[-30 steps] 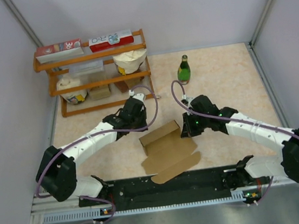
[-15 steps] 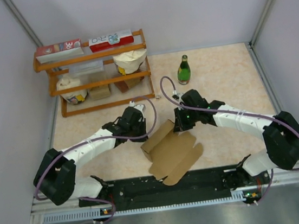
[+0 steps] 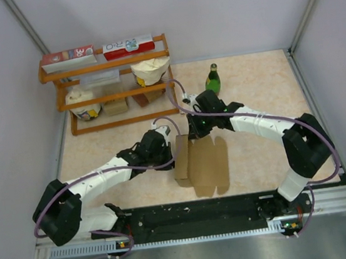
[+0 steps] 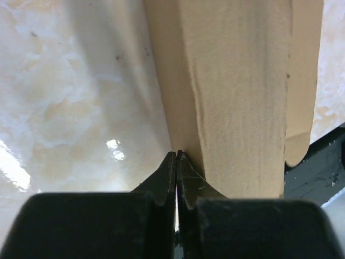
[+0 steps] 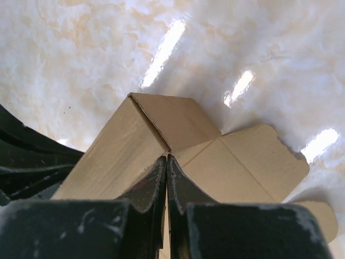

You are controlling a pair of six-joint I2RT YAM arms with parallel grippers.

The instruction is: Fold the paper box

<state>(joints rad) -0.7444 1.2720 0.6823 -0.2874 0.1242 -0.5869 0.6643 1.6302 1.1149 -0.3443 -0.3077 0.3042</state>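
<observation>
Two grippers meet the paper box [image 3: 207, 163], which lies partly folded near the middle of the table [image 3: 263, 93], with one long wall raised along its left side and flat flaps spread to the right. The left gripper [image 4: 177, 157] has its jaws pressed together, tips against that raised wall. The right gripper [image 5: 166, 159] is likewise closed, tips at a crease at the box's far end. Whether either one pinches a thin cardboard edge is hard to tell. A wooden shelf [image 3: 112, 98] and a green bottle [image 3: 212, 81] stand behind.
</observation>
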